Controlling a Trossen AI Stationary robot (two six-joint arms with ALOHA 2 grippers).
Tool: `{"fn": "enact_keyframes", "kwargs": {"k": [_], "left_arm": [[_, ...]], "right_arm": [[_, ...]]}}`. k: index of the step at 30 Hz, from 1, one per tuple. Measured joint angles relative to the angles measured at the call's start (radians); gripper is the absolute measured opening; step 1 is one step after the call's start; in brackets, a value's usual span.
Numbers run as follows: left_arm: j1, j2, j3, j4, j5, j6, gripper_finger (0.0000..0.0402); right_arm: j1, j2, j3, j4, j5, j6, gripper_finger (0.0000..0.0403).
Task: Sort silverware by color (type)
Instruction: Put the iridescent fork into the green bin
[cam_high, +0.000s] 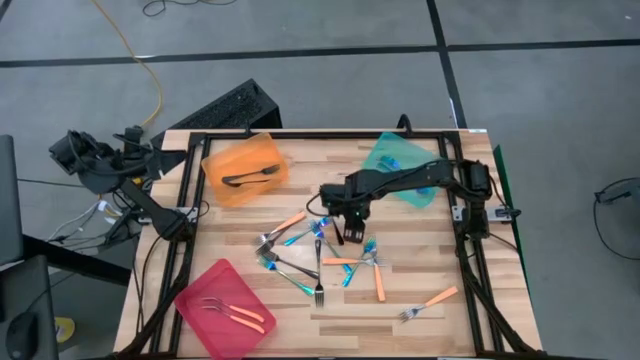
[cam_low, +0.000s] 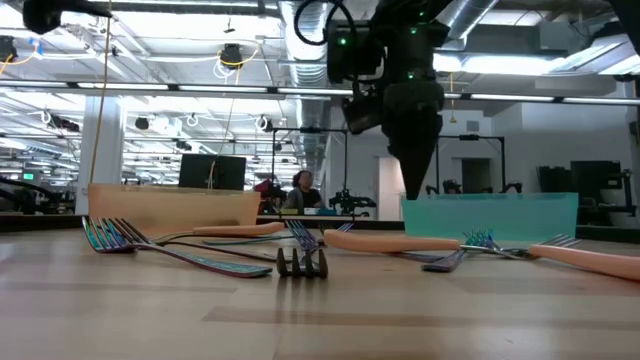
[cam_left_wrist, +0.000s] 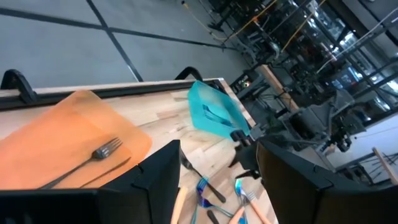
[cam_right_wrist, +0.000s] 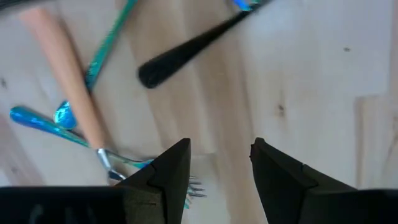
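Sorted so far: two dark utensils in translucent orange tray (cam_high: 243, 168) near bench's far left corner, two orange-handled forks in pink tray (cam_high: 222, 310) at near left corner, teal tray (cam_high: 398, 165) contents unclear; unsorted forks (cam_high: 318, 258) mid-bench beneath right claw (cam_high: 352, 235), open, empty; left claw (cam_left_wrist: 217, 180) open off-bench.

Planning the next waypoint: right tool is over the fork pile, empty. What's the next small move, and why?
Probably shift the right tool slightly toward the black-handled fork and descend. Its fingers are open with only bare wood between them, above the table. The black handle lies just ahead, mostly free of the orange-handled fork, so it looks like the cleanest pick. The left tool waits off the table's left edge.
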Motion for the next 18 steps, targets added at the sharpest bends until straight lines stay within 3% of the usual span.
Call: {"fn": "enact_keyframes", "kwargs": {"k": [11, 18], "left_arm": [[0.000, 0.000, -0.051, 0.009, 0.026, -0.125, 0.0197], [0.000, 0.000, -0.080, 0.009, -0.014, -0.174, 0.0197]], "right_arm": [[0.096, 0.000, -0.163, 0.100, 0.002, -0.427, 0.0189], [0.105, -0.003, -0.241, 0.218, 0.010, -0.513, 0.0189]]}}
